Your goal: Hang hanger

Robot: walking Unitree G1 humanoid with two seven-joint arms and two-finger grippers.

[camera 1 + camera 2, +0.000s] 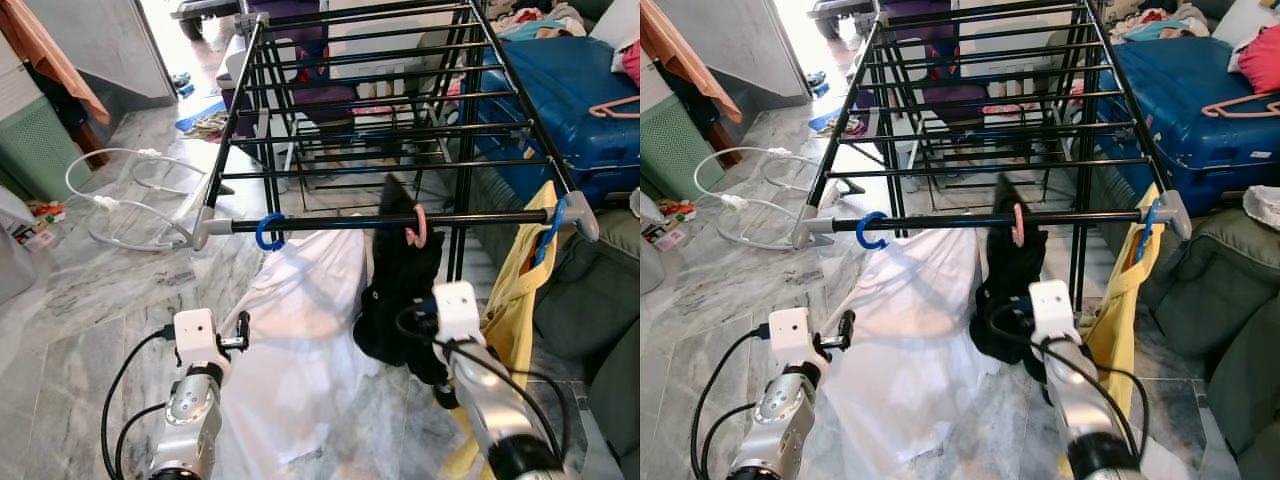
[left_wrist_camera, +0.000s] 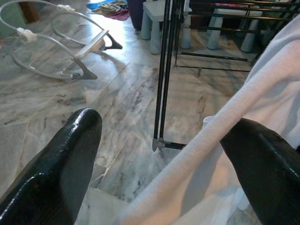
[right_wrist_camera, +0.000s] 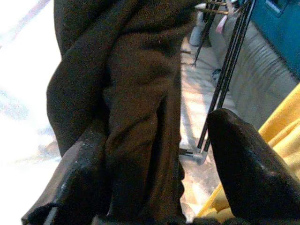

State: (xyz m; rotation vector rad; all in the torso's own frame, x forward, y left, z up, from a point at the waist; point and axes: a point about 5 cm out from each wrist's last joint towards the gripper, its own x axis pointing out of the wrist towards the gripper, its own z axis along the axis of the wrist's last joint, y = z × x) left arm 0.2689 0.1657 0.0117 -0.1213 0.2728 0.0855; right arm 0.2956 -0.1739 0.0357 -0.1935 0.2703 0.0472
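Observation:
A black drying rack point(image 1: 400, 120) stands ahead, and three hangers hang on its front rail point(image 1: 330, 223). A blue hanger hook point(image 1: 268, 232) at the left carries a white garment point(image 1: 300, 330) that reaches the floor. A pink hanger hook point(image 1: 418, 226) in the middle carries a black garment point(image 1: 400, 290). A blue hanger point(image 1: 549, 228) at the right end holds a yellow garment point(image 1: 515, 300). My left gripper point(image 2: 164, 122) is open low beside the white garment, whose edge crosses between its fingers. My right gripper point(image 3: 157, 126) is open around the black garment's lower part.
A blue suitcase point(image 1: 570, 90) with a loose pink hanger point(image 1: 615, 108) lies on the grey sofa point(image 1: 600, 290) at the right. A white tube frame point(image 1: 130, 200) lies on the marble floor at the left, near a green cabinet point(image 1: 35, 145).

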